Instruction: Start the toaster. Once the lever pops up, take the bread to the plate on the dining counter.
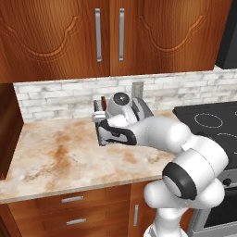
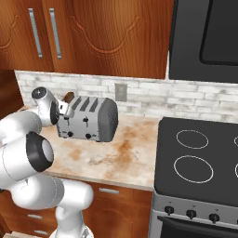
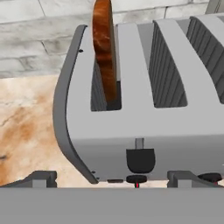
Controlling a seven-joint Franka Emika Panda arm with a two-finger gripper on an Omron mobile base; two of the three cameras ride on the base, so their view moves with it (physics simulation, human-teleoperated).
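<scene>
- Toaster [image 2: 88,119] sits on the desk [image 1: 55,152], back near the white brick wall [image 1: 55,97], its silver body with darker grey ends and four slots on top.
- At the far left, wooden cupboard doors [image 1: 51,32] with metal handles hang above the wall, and drawers [image 1: 69,206] run below the front edge of the desk.
- Moving right, the white arm [image 1: 180,152] reaches over the desk towards the toaster, and the hand [image 1: 113,132] sits right up against its front face, below the leftmost slot.
- Bread [image 3: 104,48] stands on edge in the leftmost slot, brown with a darker crust, and pokes well above the top of the toaster; a sliver of it also shows at the toaster's left end [image 2: 69,97].
- Just below that slot, on the toaster's face, a black lever [image 3: 140,160] sits in its slit with a small black knob [image 3: 136,178] under it.
- Jaws [image 3: 113,178]: the two dark fingertips [image 3: 41,177] stand wide apart near the bottom of the hand camera's picture, one to each side of the lever, with nothing held between them.
- Further right, a grey outlet plate [image 2: 121,92] is set in the brick wall behind the toaster.
- At the far right, a black stove [image 2: 200,158] with ring burners adjoins the desk, with a dark appliance [image 2: 204,37] mounted above it.
</scene>
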